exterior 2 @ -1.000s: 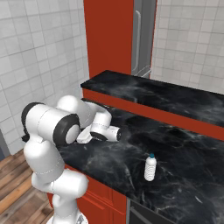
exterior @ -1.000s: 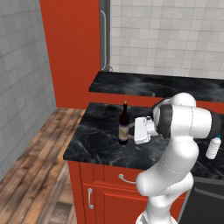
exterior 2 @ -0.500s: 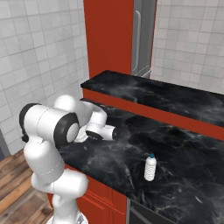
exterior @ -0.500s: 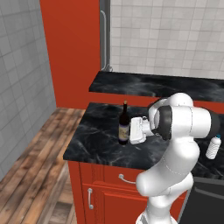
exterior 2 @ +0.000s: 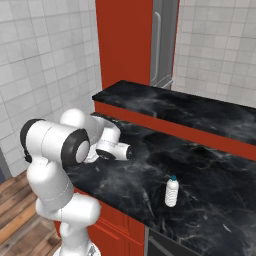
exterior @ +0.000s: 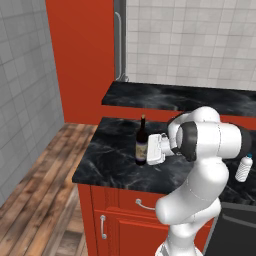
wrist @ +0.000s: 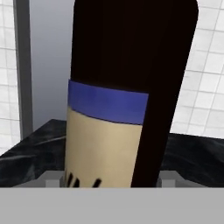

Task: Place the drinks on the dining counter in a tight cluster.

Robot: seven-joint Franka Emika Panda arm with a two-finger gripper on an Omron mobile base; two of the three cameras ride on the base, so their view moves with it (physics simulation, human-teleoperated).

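White-tiled walls (exterior: 200, 45), a red panel (exterior: 82, 55), wooden plank floor (exterior: 37, 200), red drawers (exterior: 125, 210) below.

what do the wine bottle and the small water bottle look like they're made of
Wine bottle: apparently dark glass, near-black and smooth, with a matte paper-like cream label under a blue band, seen up close in the hand view. Water bottle: probably white plastic, opaque and ribbed, with a small blue cap.

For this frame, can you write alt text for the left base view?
A white robot arm's gripper is at the body of a tall dark wine bottle standing upright on the lower black-marble worktop; a small white water bottle stands at far right.
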